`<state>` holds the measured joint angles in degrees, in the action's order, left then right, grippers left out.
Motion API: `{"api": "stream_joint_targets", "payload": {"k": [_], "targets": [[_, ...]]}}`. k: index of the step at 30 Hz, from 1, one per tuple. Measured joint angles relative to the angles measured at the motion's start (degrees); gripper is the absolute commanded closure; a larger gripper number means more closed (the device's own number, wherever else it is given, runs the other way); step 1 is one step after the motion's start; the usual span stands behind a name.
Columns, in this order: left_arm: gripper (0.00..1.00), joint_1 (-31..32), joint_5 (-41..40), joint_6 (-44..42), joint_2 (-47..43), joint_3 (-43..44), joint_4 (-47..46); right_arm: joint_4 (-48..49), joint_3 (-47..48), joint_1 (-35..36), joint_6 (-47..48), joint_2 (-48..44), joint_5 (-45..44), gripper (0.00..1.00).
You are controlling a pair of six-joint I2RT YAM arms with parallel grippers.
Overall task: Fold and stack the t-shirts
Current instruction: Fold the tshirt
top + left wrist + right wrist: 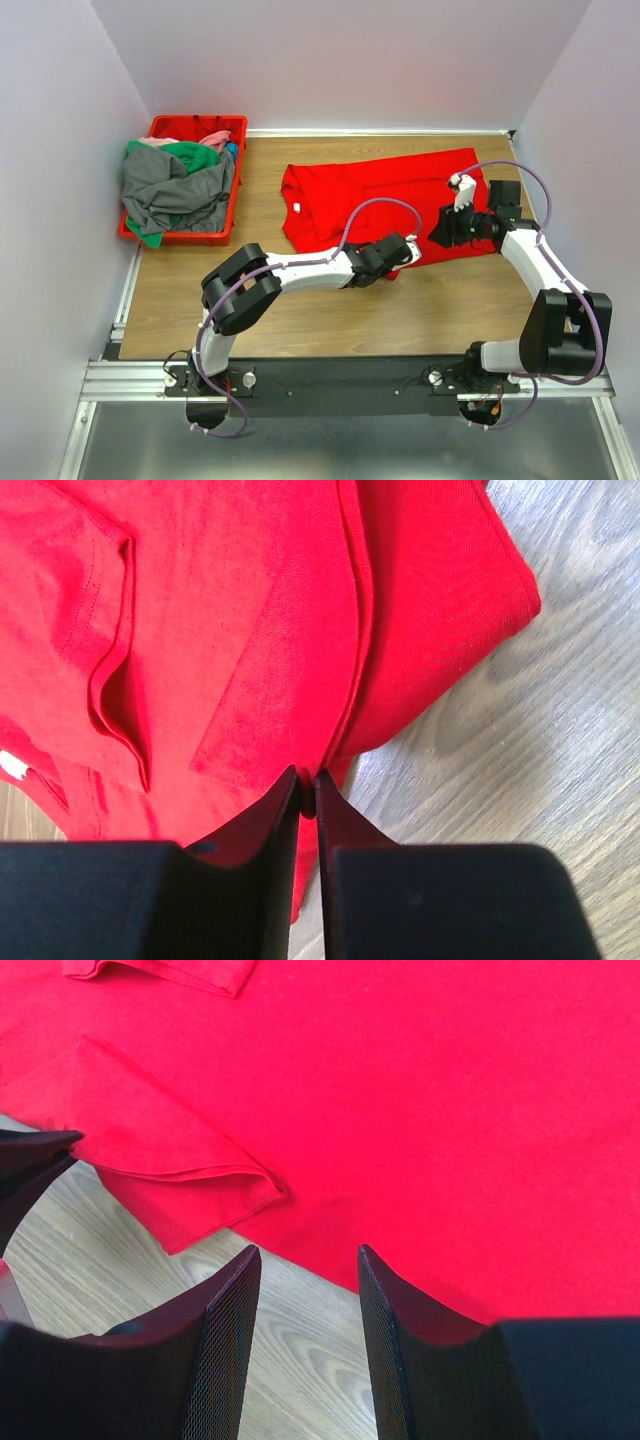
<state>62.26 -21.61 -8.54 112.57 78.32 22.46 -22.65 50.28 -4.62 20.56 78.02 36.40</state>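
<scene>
Left gripper (307,773): pinching the red t-shirt (340,195) at its near edge, jaws pressed together.
Right gripper (307,1253): hanging parted, gripping nothing, over the shirt's edge.

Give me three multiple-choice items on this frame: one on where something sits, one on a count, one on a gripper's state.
1. Where does the red crate stand?
A) at the far left of the table
B) at the near right corner
C) between the arm bases

2. How many t-shirts lie spread outside the crate?
A) three
B) one
C) none

3. How does the right gripper stand?
A) shut on cloth
B) shut on nothing
C) open

Answers:
1 A: the top view shows it at the back, by the left wall.
2 B: only the red t-shirt lies on the wood.
3 C: the right wrist view shows a clear gap between its fingers, at the shirt's edge.
</scene>
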Motion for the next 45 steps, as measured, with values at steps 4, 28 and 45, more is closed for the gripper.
{"api": "stream_joint_targets", "payload": {"k": [4, 28, 45], "targets": [[0.79, 0.00, 0.00, 0.00, 0.00, 0.00, 0.00, -0.02, 0.00, -0.02, 0.00, 0.00, 0.15, 0.49], [1.00, -0.04, 1.75, 0.15, 0.00, 1.16, 0.44, -0.24, 0.00, -0.35, 0.00, 0.42, 0.57, 0.49], [1.00, -1.92, 2.23, -0.24, -8.31, -0.74, 0.11, -2.64, 0.00, -1.60, 3.15, 0.20, -2.69, 0.48]]}}
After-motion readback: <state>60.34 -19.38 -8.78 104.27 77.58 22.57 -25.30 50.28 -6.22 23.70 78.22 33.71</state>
